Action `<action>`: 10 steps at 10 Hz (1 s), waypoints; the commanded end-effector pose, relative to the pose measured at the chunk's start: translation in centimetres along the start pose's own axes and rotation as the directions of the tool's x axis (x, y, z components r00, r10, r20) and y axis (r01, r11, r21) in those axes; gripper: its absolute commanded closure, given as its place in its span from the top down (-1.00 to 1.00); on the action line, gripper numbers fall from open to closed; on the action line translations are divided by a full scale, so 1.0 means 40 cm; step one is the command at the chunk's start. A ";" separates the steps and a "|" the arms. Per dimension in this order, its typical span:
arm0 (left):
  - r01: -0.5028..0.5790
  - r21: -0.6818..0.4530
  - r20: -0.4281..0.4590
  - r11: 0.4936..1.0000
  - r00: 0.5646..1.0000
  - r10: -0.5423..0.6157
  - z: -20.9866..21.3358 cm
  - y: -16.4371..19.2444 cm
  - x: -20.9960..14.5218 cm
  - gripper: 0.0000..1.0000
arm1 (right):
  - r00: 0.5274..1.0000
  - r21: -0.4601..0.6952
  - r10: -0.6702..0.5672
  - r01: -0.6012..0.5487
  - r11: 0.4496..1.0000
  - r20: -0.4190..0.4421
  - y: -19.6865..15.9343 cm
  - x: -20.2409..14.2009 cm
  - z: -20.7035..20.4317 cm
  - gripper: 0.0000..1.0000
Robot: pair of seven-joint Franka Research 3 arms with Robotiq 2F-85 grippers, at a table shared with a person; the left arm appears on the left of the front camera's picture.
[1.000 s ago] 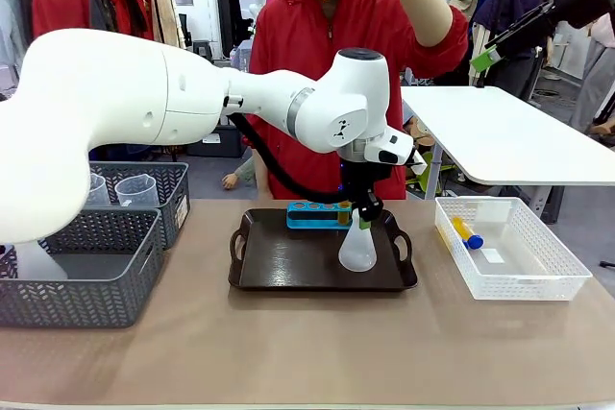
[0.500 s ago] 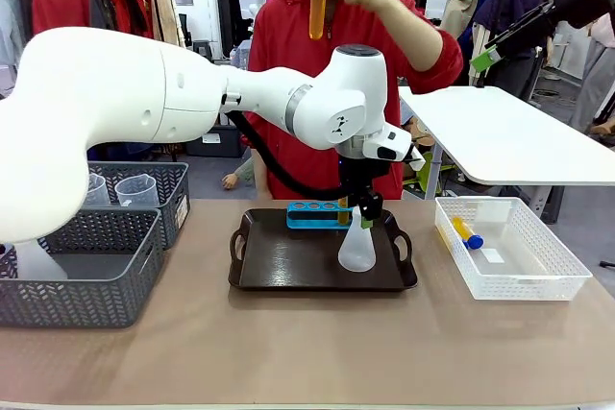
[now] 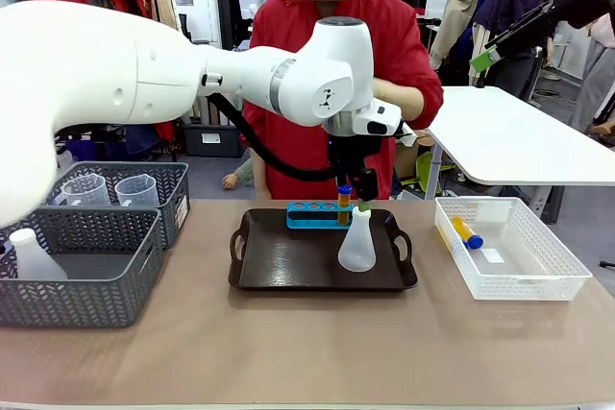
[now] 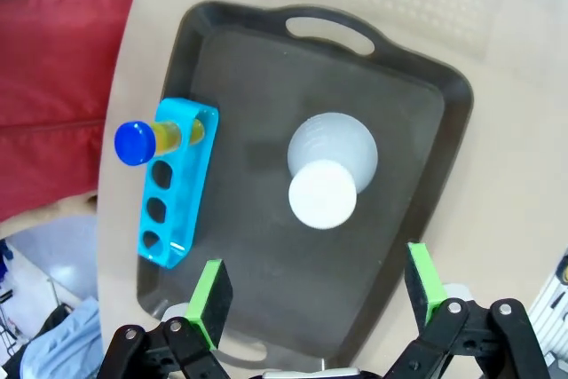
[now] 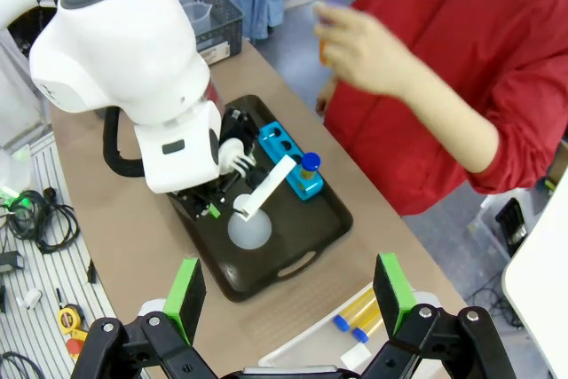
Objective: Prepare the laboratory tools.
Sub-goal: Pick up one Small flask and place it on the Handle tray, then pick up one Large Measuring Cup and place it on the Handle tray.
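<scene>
The left fingers [image 4: 209,295] are spread, holding nothing; the flask [image 4: 324,179] stands on the tray [image 4: 417,157] ahead, between them, the rack [image 4: 175,185] with one tube [image 4: 135,142] beyond one finger. The right fingers [image 5: 185,295], also spread, hang above the desk [image 5: 124,215].

Tray [image 3: 288,261], centre: rack [image 3: 309,215] along far edge, 1 tube [image 3: 344,204] in its rightmost hole, flask [image 3: 356,249] just before it; baskets [image 3: 77,300] left, bin [image 3: 509,287] right.

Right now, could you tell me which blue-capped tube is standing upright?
The tube in the blue rack on the tray; the two tubes in the white bin lie on their sides.
</scene>
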State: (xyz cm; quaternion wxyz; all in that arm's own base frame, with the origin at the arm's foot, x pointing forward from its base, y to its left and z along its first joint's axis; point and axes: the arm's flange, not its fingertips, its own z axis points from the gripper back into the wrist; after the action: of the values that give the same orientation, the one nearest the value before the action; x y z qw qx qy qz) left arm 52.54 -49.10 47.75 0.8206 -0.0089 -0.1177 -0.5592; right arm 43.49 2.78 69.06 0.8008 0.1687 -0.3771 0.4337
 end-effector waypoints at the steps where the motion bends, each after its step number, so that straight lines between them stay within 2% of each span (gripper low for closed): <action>1: -0.036 -0.021 0.009 0.999 0.999 0.036 0.034 -0.018 -0.052 1.00 | 1.000 0.001 0.003 -0.003 1.000 0.007 0.000 0.001 0.002 1.00; 3: -0.071 -0.020 0.021 0.997 0.997 0.072 0.092 -0.018 -0.093 1.00 | 1.000 0.001 0.003 -0.003 1.000 0.007 0.000 0.001 0.002 1.00; 6: -0.181 -0.007 0.027 0.984 0.983 0.181 0.227 -0.004 -0.221 1.00 | 1.000 0.001 0.003 -0.003 1.000 0.007 0.000 0.001 0.002 1.00; 8: -0.283 0.007 -0.009 0.959 0.959 0.283 0.301 0.006 -0.296 1.00 | 1.000 0.001 0.003 -0.003 1.000 0.007 0.000 0.001 0.002 1.00; 10: -0.382 0.014 -0.086 0.924 0.920 0.382 0.378 0.035 -0.394 1.00 | 1.000 0.001 0.003 -0.003 1.000 0.007 0.000 0.001 0.002 1.00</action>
State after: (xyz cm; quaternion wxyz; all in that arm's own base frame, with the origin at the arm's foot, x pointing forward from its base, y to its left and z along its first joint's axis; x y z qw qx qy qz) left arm 46.59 -33.80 59.72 0.9058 -0.0015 -0.0926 -0.4134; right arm 43.50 2.77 69.04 0.8010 0.1686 -0.3770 0.4334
